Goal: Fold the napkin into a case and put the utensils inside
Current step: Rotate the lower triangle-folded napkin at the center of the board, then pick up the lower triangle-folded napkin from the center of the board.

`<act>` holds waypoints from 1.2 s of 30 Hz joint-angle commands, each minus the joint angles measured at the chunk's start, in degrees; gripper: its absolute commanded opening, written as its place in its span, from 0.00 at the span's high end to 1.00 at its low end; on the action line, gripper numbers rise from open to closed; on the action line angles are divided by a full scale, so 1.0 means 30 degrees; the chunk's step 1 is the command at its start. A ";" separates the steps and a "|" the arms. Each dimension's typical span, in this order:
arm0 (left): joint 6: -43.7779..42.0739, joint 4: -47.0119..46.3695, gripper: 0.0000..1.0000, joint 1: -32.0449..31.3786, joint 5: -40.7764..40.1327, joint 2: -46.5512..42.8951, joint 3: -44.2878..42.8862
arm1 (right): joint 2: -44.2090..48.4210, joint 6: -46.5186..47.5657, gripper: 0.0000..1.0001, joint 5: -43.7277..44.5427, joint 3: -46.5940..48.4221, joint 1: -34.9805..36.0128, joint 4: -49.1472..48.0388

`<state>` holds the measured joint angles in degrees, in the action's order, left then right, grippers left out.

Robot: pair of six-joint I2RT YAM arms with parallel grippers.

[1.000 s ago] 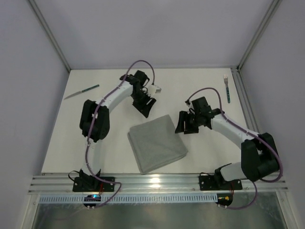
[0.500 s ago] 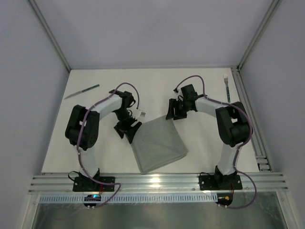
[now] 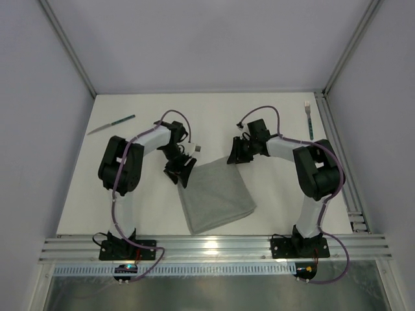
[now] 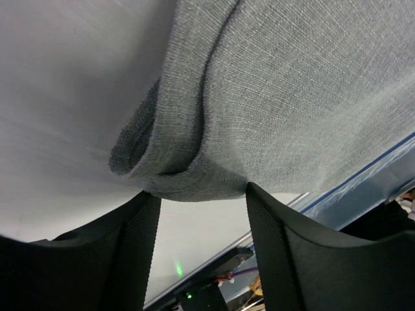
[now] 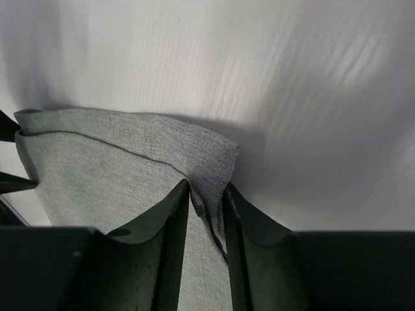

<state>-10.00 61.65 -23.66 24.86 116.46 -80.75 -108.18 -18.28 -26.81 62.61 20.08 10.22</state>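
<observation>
Grey napkin, folded to a slanted rectangle, lying on the white table near the middle of its near half; left gripper at the napkin's far-left corner, jaws part open with a curled fold of cloth across their mouth, whether pinched cannot be told; right gripper at the far-right corner, jaws drawn close on the upper layer's edge. Knife far left and fork far right, both well apart from the cloth.

white table, grey napkin, knife, fork
</observation>
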 commanded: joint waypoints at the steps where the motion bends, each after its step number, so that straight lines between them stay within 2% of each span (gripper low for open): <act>1: 0.0608 -0.1417 0.44 0.0182 0.0356 0.0260 -0.0973 | 0.1195 0.0205 0.69 0.0264 -0.0974 0.0017 -0.0154; 7: 0.0550 -0.1857 0.48 0.0269 -0.0550 0.0261 -0.1179 | 0.2719 0.0440 0.74 0.0908 -0.1885 -0.0012 0.0109; 11: 0.0403 -0.1800 0.43 0.0503 -0.1285 0.0114 -0.1587 | 0.3335 0.0411 0.74 0.1172 -0.2061 -0.0041 0.0490; 16: 0.0316 -0.1272 0.37 0.0768 -0.1755 0.0143 -0.2292 | 0.3950 0.0176 0.57 0.1172 -0.2676 -0.0041 0.0461; 18: 0.0316 -0.1038 0.38 0.0739 -0.0820 0.0172 -0.2205 | 0.3980 0.0293 0.54 0.1552 -0.2561 -0.0041 0.0636; 25: 0.0432 -0.1242 0.40 -0.0491 0.0092 0.0289 -0.0710 | 0.2897 0.0587 0.53 0.1554 -0.1505 -0.0041 0.1018; 32: 0.0843 -0.2410 0.63 -0.0551 -0.1110 0.0555 -0.1443 | 0.3101 0.0528 0.53 0.1436 -0.1739 -0.0070 0.1046; 33: 0.0872 -0.2588 0.72 -0.0551 -0.1110 0.0437 -0.1356 | 0.3159 0.0644 0.53 0.1436 -0.1768 -0.0042 0.1047; 36: 0.0727 -0.3321 0.88 -0.0551 -0.0554 -0.0090 -0.0946 | 0.3364 0.0907 0.53 0.1699 -0.1797 -0.0041 0.1281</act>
<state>-7.81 56.01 -25.50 22.11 118.13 -83.94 -99.33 -17.02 -22.59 56.07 20.08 13.56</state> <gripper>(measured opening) 0.193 0.472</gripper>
